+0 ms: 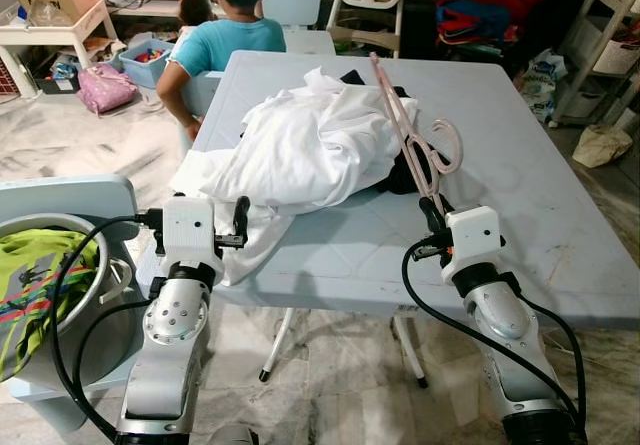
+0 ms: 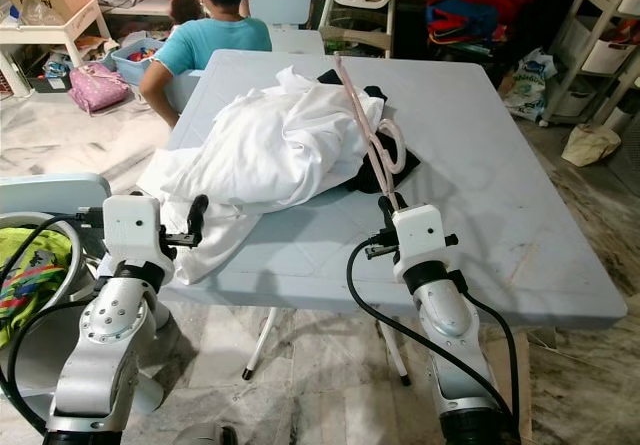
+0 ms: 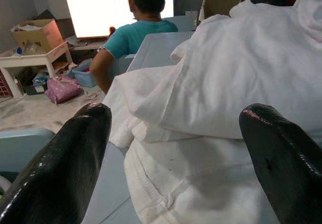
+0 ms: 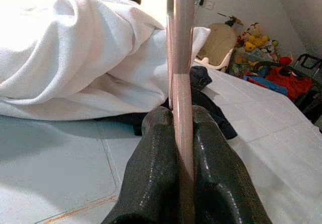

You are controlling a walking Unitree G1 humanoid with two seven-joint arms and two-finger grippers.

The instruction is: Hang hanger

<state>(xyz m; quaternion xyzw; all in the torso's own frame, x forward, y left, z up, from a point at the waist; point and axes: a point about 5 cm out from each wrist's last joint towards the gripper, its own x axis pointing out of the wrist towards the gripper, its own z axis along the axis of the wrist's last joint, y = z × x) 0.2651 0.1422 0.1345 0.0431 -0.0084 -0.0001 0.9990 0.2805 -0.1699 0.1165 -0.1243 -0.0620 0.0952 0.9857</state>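
Left gripper (image 1: 240, 223): hovering at the near left edge of the table, its black fingers (image 3: 65, 168) standing spread apart with nothing between them, pointing at the white cloth just ahead.
Right gripper (image 1: 436, 208): reaching over the near edge of the table, its two fingers (image 4: 151, 183) pressing tight on one end of the hanger.
Hanger (image 1: 405, 130): pale pink, slanting up and away from the right gripper, its hook curling out to the right, its far end rising over the white cloth.
White cloth (image 1: 305, 150): lying crumpled across the left half of the table, one corner drooping over the near edge beside the left gripper.
Dark garment (image 4: 201, 100): lying partly under the white cloth, peeking out beneath the hanger.
Table (image 1: 520, 195): pale grey-blue, carrying the clothes.
Basket (image 1: 60, 230): sitting at the near left, holding green fabric.
Person (image 1: 225, 35): sitting beyond the far edge of the table, back turned, wearing a teal shirt.
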